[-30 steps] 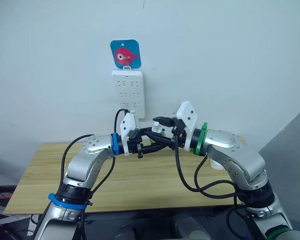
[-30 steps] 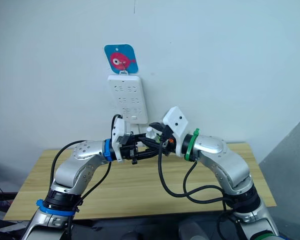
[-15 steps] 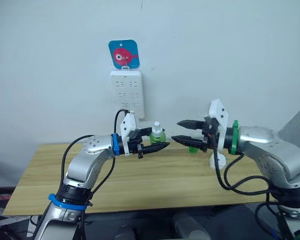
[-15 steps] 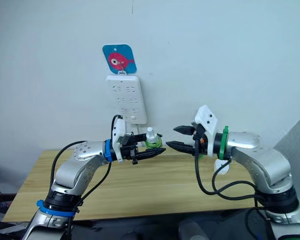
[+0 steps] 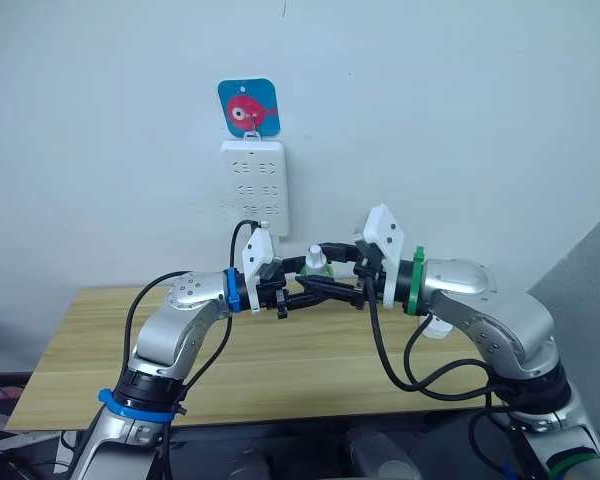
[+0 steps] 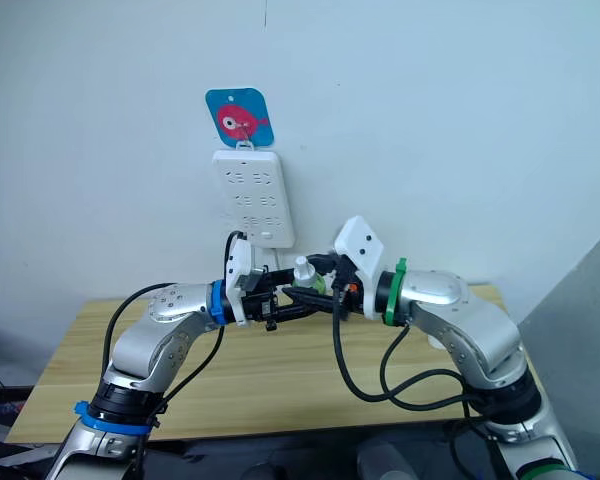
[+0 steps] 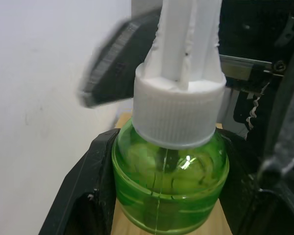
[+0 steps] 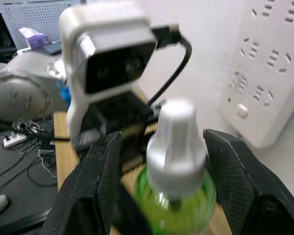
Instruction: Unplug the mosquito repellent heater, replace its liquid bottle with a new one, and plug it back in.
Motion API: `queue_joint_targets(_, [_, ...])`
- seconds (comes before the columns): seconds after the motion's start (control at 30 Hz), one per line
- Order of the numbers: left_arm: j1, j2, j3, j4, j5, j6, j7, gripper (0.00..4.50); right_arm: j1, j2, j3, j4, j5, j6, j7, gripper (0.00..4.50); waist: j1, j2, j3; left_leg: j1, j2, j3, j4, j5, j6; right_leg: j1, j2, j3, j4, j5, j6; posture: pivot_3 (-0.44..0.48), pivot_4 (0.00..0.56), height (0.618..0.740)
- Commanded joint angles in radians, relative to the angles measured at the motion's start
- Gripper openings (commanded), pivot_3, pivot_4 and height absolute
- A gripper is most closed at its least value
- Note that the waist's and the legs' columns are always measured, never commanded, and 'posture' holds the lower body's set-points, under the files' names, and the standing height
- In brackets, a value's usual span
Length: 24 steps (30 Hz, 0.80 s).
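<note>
My left gripper (image 5: 315, 290) is shut on the new one, a small green bottle (image 7: 171, 181) with a white cap (image 5: 315, 262), held upright above the table's back edge. Black left fingers (image 7: 88, 196) press the bottle's sides. My right gripper (image 8: 166, 147) faces it from the right and is open. Its fingers (image 8: 103, 176) stand on either side of the bottle and cap, with small gaps. A small white rounded piece (image 5: 435, 328) under my right forearm may be the mosquito repellent heater; most of it is hidden.
A tall white multi-socket strip (image 5: 256, 188) hangs on the wall under a blue fish hook (image 5: 249, 108), just behind both grippers. The wooden table (image 5: 90, 370) lies below the arms. Black cables loop under each wrist.
Half a second ago my right gripper was out to the right, open and away from the bottle. It has swung back left, its fingers around the bottle. My left arm has held still.
</note>
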Motion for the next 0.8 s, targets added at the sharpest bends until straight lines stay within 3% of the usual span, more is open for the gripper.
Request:
queue_joint_targets(0.03, [0.001, -0.006, 0.001, -0.051, -0.009, -0.007, 0.005, 2.32, -0.035, 0.016, -0.015, 0.021, -0.012, -0.019, -0.015, 2.76, 0.000, 0.000, 0.000, 0.000, 0.000, 0.000, 0.000, 0.000, 0.000, 0.000, 0.000, 0.000, 0.000, 0.000, 0.000, -0.207, 0.056, 0.740])
queue_joint_targets(0.27, [0.011, -0.005, 0.000, -0.061, -0.012, -0.005, 0.011, 2.32, -0.026, -0.072, -0.080, 0.037, -0.006, -0.013, 0.043, 2.76, 0.001, 0.000, 0.000, 0.000, 0.000, 0.000, -0.001, 0.000, 0.000, 0.000, 0.000, 0.000, 0.000, 0.000, 0.000, -0.204, 0.056, 0.740])
queue_joint_targets(0.6, [0.016, 0.001, 0.002, -0.054, -0.013, -0.010, 0.009, 2.32, 0.050, -0.347, -0.201, -0.021, 0.143, 0.050, 0.245, 2.76, 0.002, 0.000, 0.001, 0.000, 0.000, 0.002, -0.001, 0.000, 0.000, 0.000, 0.000, 0.001, -0.001, 0.000, 0.000, -0.213, 0.059, 0.740])
queue_joint_targets(0.8, [0.015, -0.001, 0.001, -0.048, -0.009, -0.015, 0.002, 2.32, 0.029, -0.290, -0.174, -0.053, 0.164, 0.047, 0.195, 2.76, -0.007, 0.000, 0.001, 0.001, 0.000, 0.004, -0.001, 0.000, 0.000, -0.001, 0.000, 0.002, -0.001, 0.000, 0.000, -0.212, 0.057, 0.740])
